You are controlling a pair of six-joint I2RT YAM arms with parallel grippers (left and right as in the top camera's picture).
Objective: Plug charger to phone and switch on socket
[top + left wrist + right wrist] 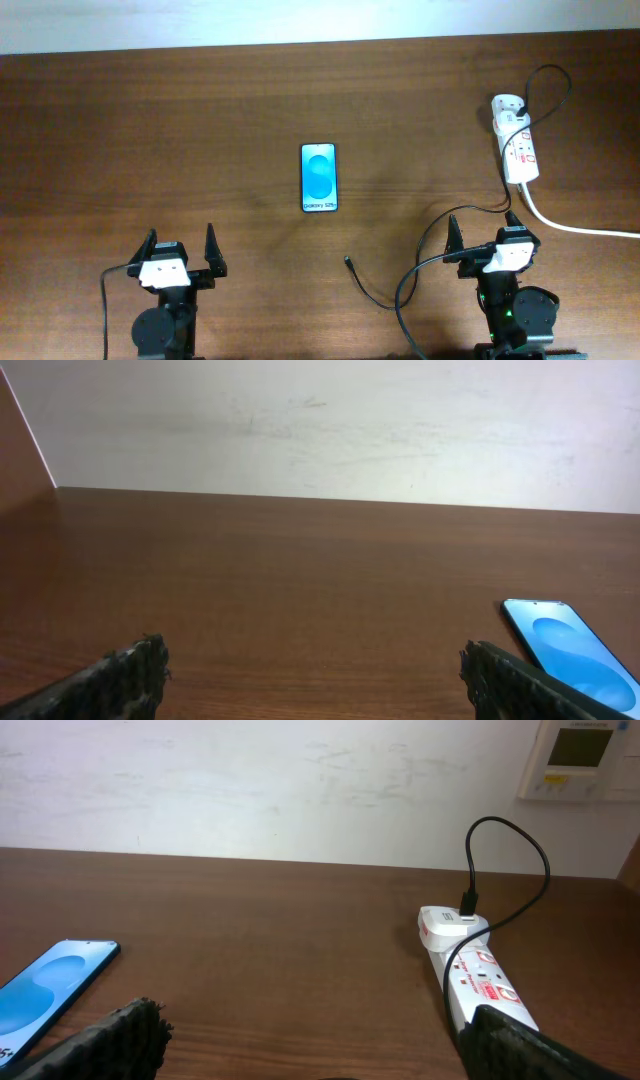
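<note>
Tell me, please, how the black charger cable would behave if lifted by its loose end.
The charger cable looks thin and lies in loose curves, so it is probably floppy and would trail behind. Its connector tip is small, so it may twist when pinched. Its far end seems plugged in at the power strip, so pulling could drag that.

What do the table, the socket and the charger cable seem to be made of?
Table: wood or wood-look laminate; brown grain, faint sheen. Socket: probably moulded plastic; smooth, white, slightly glossy. Charger: thin black cable, likely flexible rubbery plastic sheath, since it lies in loose curves.
</note>
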